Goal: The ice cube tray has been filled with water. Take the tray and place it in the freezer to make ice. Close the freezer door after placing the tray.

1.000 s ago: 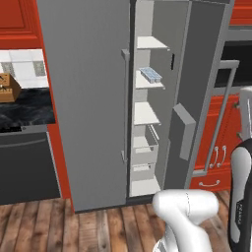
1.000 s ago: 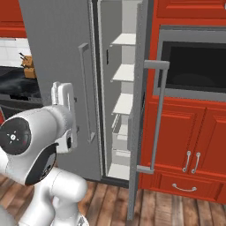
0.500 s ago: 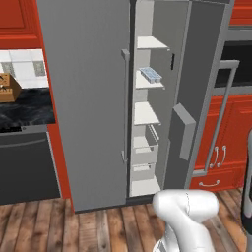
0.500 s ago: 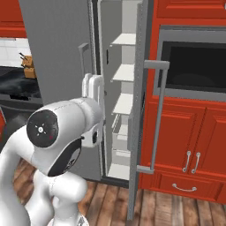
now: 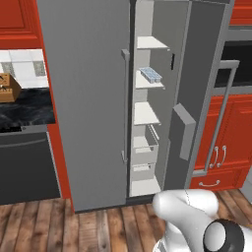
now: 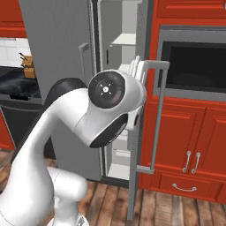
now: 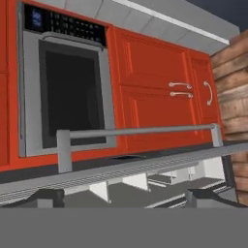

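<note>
Pincer point(image 7: 124, 199) released, dark tips spread wide, nothing between them, close above freezer door point(image 5: 197, 93) edge and bar handle point(image 7: 138, 131). Door ajar. Farther in, ice cube tray point(image 5: 150, 75) lies flat on white freezer point(image 5: 147, 98) shelf, near front edge; pale grey rim, light-blue water point(image 5: 152, 74) cells.

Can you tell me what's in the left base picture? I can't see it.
A tall grey fridge stands with its freezer door swung open, and the ice cube tray sits on a white shelf inside the freezer. Red cabinets are beside it.
</note>
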